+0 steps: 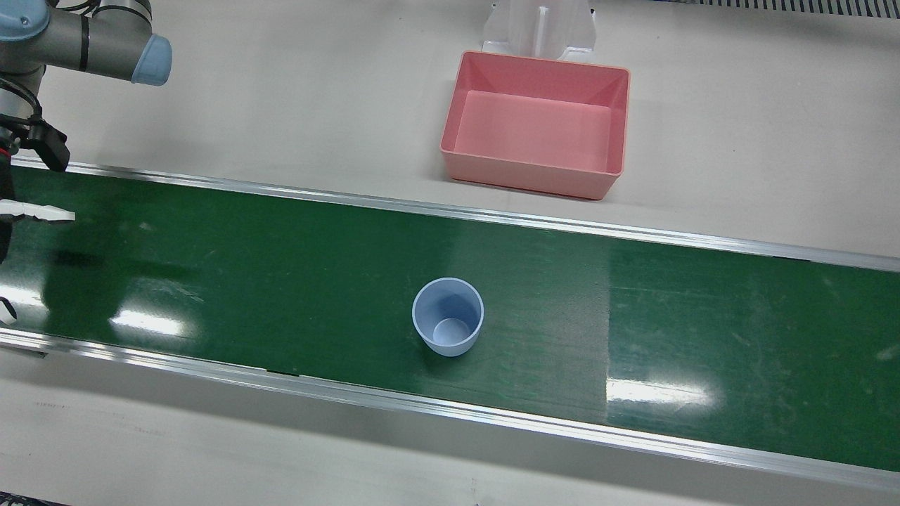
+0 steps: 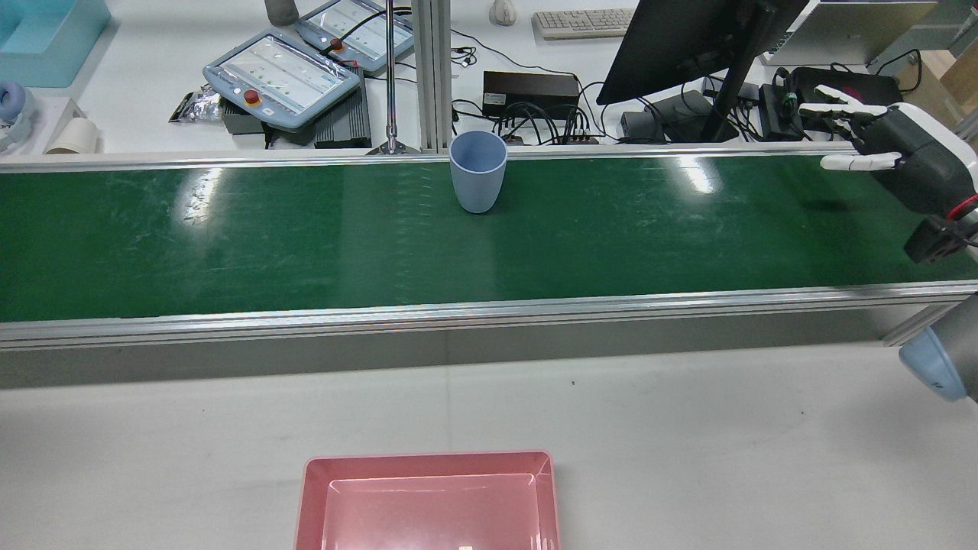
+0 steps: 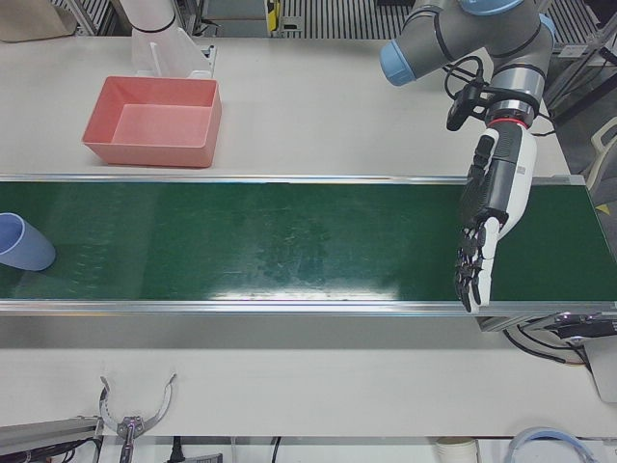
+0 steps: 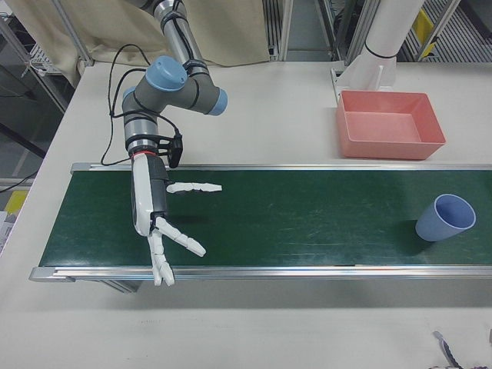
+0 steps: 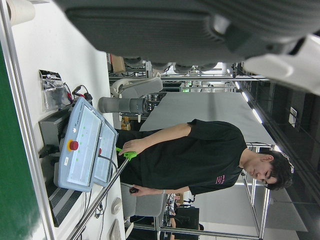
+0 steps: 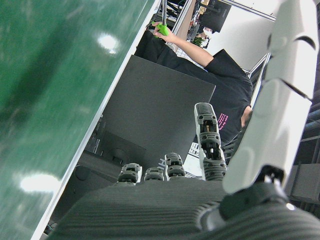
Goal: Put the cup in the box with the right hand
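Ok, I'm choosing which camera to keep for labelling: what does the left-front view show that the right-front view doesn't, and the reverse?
Only the left-front view shows the left robot hand, open, with its fingers pointing down over the near edge of the green belt.

Only the right-front view shows the right robot hand, open with spread fingers above the belt's far end, well away from the cup.

Both show the blue cup standing on the belt, uncovered and untouched, and the pink box on the white table beyond the belt, with nothing in it.
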Controlling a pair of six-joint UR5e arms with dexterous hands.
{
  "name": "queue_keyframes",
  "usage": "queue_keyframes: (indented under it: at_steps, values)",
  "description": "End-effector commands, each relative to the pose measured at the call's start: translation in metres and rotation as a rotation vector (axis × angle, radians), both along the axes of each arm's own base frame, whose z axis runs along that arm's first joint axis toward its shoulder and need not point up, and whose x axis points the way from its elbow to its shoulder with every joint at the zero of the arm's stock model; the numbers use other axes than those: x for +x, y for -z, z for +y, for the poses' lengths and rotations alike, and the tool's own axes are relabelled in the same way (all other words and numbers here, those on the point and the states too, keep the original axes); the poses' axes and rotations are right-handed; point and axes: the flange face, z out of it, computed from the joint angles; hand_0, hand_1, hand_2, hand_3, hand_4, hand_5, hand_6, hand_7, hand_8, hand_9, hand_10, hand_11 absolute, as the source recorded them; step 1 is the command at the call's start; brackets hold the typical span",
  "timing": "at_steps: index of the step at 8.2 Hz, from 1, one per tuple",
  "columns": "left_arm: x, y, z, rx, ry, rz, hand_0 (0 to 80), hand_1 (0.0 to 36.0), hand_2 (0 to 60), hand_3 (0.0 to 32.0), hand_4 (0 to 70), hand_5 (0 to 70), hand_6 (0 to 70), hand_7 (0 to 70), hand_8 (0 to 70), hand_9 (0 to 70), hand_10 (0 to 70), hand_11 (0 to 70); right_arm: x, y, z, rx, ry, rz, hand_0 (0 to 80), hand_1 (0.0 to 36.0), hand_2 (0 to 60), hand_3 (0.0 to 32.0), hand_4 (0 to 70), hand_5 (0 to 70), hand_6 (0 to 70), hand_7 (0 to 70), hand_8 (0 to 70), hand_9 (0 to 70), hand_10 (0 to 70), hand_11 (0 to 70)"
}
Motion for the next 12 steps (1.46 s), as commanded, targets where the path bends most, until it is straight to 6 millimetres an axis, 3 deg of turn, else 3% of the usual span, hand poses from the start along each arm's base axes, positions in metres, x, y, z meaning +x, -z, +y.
queue_keyframes:
  at_steps: [1,2,8,9,10,11,12]
  values:
    - [0.0,-0.001,0.001,-0.001,0.0,0.0,0.0,0.0,0.0,0.0,0.0,0.0,0.0,0.0,0.0,0.0,0.0,0.0,-0.013,0.001,0.0,0.004,0.019,0.009,49.7,13.1,6.4,0.0,16.6,4.8,4.1,12.8,1.1,4.8,3.4,6.6]
    - [0.0,0.0,0.0,0.0,0.0,0.0,0.0,0.0,0.0,0.0,0.0,0.0,0.0,0.0,0.0,0.0,0.0,0.0,-0.016,0.0,0.001,0.002,0.023,0.012,48.5,15.9,17.3,0.0,12.9,4.7,4.0,12.7,1.0,4.7,3.4,6.6]
    - [0.0,0.0,0.0,0.0,0.0,0.0,0.0,0.0,0.0,0.0,0.0,0.0,0.0,0.0,0.0,0.0,0.0,0.0,-0.024,0.003,0.001,0.009,0.032,0.018,49.6,13.4,7.0,0.0,16.2,4.8,4.1,12.7,1.0,4.7,3.2,6.4]
    - [0.0,0.0,0.0,0.0,0.0,0.0,0.0,0.0,0.0,0.0,0.0,0.0,0.0,0.0,0.0,0.0,0.0,0.0,-0.024,0.004,0.001,0.01,0.033,0.016,48.9,15.3,13.8,0.0,13.6,4.8,4.1,12.8,0.9,4.6,3.2,6.4]
    - [0.0,0.0,0.0,0.0,0.0,0.0,0.0,0.0,0.0,0.0,0.0,0.0,0.0,0.0,0.0,0.0,0.0,0.0,-0.024,0.004,0.001,0.01,0.033,0.016,49.3,14.5,10.6,0.0,14.9,4.8,4.1,13.0,0.9,4.7,3.1,6.3]
    - [0.0,0.0,0.0,0.0,0.0,0.0,0.0,0.0,0.0,0.0,0.0,0.0,0.0,0.0,0.0,0.0,0.0,0.0,-0.025,0.004,0.001,0.01,0.034,0.016,48.5,16.3,17.9,0.0,12.4,4.8,4.1,12.8,0.9,4.7,3.1,6.2]
    - [0.0,0.0,0.0,0.0,0.0,0.0,0.0,0.0,0.0,0.0,0.0,0.0,0.0,0.0,0.0,0.0,0.0,0.0,-0.025,0.005,0.001,0.012,0.034,0.015,50.3,12.8,3.7,0.0,17.1,4.8,4.1,12.8,0.9,4.7,3.1,6.2]
